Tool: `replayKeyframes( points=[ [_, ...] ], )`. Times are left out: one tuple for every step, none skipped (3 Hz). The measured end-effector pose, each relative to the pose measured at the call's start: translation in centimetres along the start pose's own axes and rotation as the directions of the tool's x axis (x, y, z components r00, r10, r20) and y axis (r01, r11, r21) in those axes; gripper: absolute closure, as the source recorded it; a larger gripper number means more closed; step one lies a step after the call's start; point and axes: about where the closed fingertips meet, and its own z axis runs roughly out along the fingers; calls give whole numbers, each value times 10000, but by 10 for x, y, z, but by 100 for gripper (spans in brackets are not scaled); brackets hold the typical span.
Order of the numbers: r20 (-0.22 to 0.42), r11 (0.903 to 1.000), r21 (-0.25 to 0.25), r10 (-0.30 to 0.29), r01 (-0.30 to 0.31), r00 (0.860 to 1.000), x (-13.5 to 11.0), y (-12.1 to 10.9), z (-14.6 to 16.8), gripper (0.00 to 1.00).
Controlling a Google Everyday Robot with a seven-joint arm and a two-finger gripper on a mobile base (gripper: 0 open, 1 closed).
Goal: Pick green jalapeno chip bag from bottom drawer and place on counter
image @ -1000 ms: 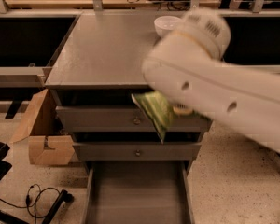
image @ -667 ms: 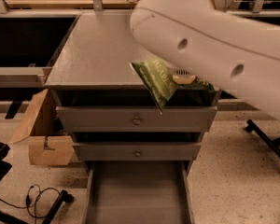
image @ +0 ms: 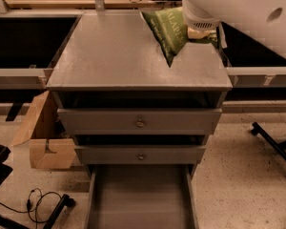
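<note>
We record the gripper [image: 200,32] over the rear right of the counter [image: 114,56], clamped on the green jalapeno chip bag [image: 168,30], which hangs tilted, one corner pointing down at the surface. The bottom drawer [image: 138,199] stands pulled out.

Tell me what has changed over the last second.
The gripper, holding the chip bag, lifted it from in front of the top drawer up and back. The bag now hangs over the far right part of the counter, its lowest corner near the surface. Nothing was let go. The bottom drawer stayed pulled out; the cardboard box did not move.
</note>
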Motion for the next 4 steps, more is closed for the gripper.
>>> replayKeyframes(
  points=[
    [1373,9962,325,756,-808,9876,6,-17,74,100],
    [2701,9917,391,1074,-1223,9568,-12,-21,133,100],
    [3201,9885,725,1031,-1328,9418,-25,-27,148,82],
    [3203,9882,747,1033,-1338,9417,-25,-28,146,52]
  ],
)
